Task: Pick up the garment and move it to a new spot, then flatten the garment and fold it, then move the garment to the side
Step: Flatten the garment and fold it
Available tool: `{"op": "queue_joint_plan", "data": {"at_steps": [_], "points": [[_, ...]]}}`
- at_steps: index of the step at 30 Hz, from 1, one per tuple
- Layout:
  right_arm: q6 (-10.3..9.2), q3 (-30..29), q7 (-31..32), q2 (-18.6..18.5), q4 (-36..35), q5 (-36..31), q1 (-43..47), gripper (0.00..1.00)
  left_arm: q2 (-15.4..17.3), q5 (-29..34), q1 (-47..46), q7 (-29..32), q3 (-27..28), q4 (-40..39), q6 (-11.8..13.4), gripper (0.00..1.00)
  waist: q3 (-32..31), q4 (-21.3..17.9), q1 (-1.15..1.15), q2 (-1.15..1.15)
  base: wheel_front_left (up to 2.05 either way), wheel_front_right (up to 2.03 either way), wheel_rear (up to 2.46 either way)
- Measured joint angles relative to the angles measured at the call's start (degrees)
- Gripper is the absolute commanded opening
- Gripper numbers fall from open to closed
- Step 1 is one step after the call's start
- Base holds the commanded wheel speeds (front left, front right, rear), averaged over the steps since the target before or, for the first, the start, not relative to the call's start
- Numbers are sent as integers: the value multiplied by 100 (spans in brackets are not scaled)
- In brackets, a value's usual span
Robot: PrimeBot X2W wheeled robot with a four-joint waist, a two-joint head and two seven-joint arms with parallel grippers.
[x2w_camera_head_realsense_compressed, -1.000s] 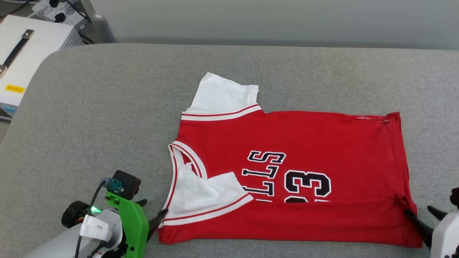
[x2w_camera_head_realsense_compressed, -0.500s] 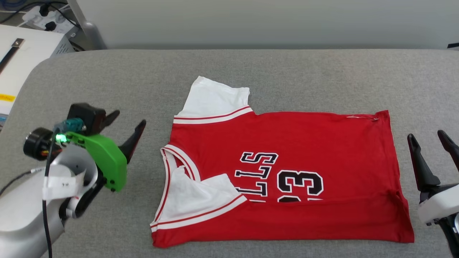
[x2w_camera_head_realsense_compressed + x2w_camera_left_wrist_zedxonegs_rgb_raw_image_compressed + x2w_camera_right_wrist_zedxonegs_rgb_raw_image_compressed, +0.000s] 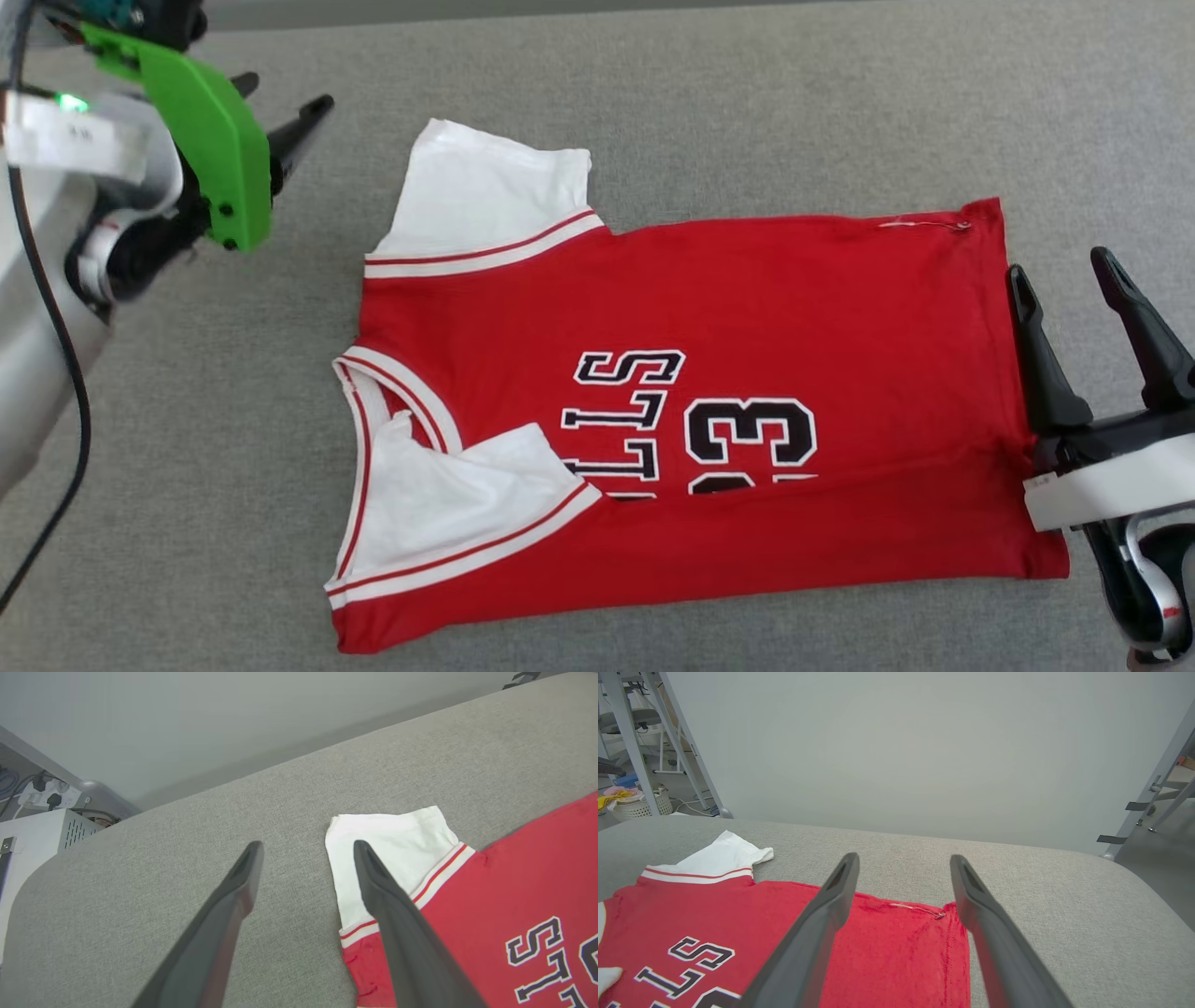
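Note:
The garment (image 3: 766,308), a red shirt with white sleeves and black-and-white lettering, lies flat on the grey padded surface (image 3: 709,103) with its near long edge folded over the lettering. The far white sleeve (image 3: 485,201) sticks out; the near sleeve (image 3: 448,509) lies folded onto the red. My left gripper (image 3: 280,93) hovers open at the upper left, short of the far sleeve (image 3: 397,840). At the hem's right edge my right gripper (image 3: 1060,266) stands open with nothing between its fingers; the hem corner (image 3: 941,914) lies below its fingers.
Bare grey padding (image 3: 140,896) spreads left of and beyond the shirt. A white metal box (image 3: 32,835) with cables stands off the far left corner. Off the surface are metal frame legs (image 3: 1148,798) at right and a basket (image 3: 637,805) at left.
Both grippers have left the folded near edge, risen and moved toward the shirt's far side; the right one opened. The head camera has tilted down, shifting the whole picture.

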Motion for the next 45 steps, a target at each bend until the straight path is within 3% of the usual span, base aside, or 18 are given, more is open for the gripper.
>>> {"op": "queue_joint_plan", "data": {"at_steps": [6, 10, 15, 24, 25, 26, 30, 35, 40, 45], "points": [[0, 154, -103, 12, -16, 2, -325, 100, -235, -255, -1001, 1450, -164, 478, -210, 100, 559, -222, 0, 0, 0, 0, 0], [0, 210, -196, 10, 4, 3, -503, 100, -457, -308, -1395, 2005, -334, 745, -276, 100, 926, -361, 1, 0, 0, 0, 0], [0, 308, -259, -3, 55, 10, -733, 100, -582, -168, -1586, 2169, -579, 1088, -323, 100, 1309, -518, 1, 0, 0, 0, 0], [0, 388, -401, -66, 193, 57, -889, 100, -530, -69, -1755, 2061, -720, 1470, -396, 100, 1716, -779, 0, 0, 0, 0, 0], [0, 381, -402, -74, 199, 59, -904, 100, -519, -94, -1765, 2067, -731, 1463, -396, 54, 1722, -789, 0, 0, 0, 0, 0], [0, 375, -411, -87, 207, 63, -917, 100, -505, -97, -1768, 2058, -754, 1449, -396, 0, 1716, -792, 0, 0, 0, 0, 0], [0, 279, -433, -177, 215, 64, -1004, 100, -491, -118, -1699, 1802, -960, 1258, -397, 0, 1624, -770, 0, 0, 0, 0, 0], [0, 76, -245, -575, 129, 88, -1298, 100, -498, -68, -1550, 1263, -1224, 1026, -397, 0, 1422, -681, 0, 0, 0, 0, 0], [0, 299, 537, -1471, 86, 446, -1830, 100, -506, 77, -1493, 597, -1408, 698, -397, 0, 1194, -498, 0, 0, 0, 0, 0], [0, 776, 1808, -2209, 413, 1158, -2458, 100, -533, 115, -1383, 191, -1545, 495, -397, 0, 1027, -256, 0, 0, 0, 0, 0]]}}
